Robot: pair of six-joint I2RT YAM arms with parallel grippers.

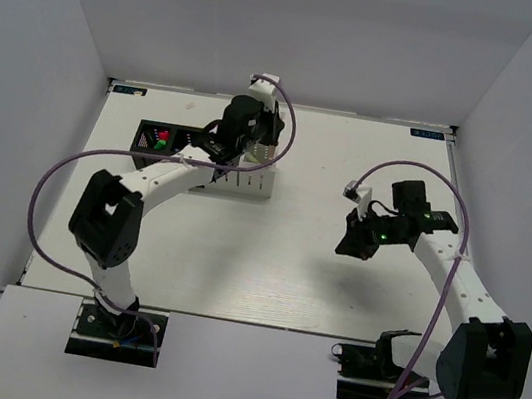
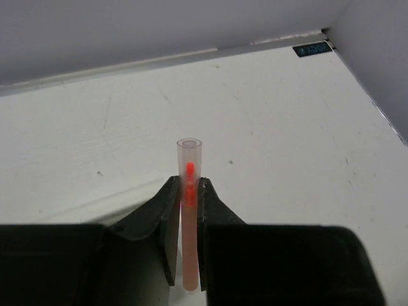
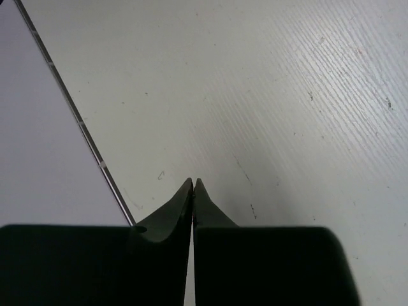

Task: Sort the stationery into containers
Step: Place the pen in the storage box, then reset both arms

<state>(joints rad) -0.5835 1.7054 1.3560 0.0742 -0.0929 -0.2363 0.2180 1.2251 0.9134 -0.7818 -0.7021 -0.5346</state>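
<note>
My left gripper is shut on the pink clear tube, which stands upright between the fingers with its open end above the fingertips. In the top view this gripper hangs over the row of containers, above a white perforated cube. A black cube at the row's left end holds items with pink and green caps. My right gripper is shut and empty above bare table right of centre; its closed fingertips show in the right wrist view. Scissors and yellow-orange sticks are out of view.
White walls enclose the table on three sides. The left arm and its purple cable hide part of the container row. A small dark label marks the far right corner. The table's edge strip runs beside my right gripper.
</note>
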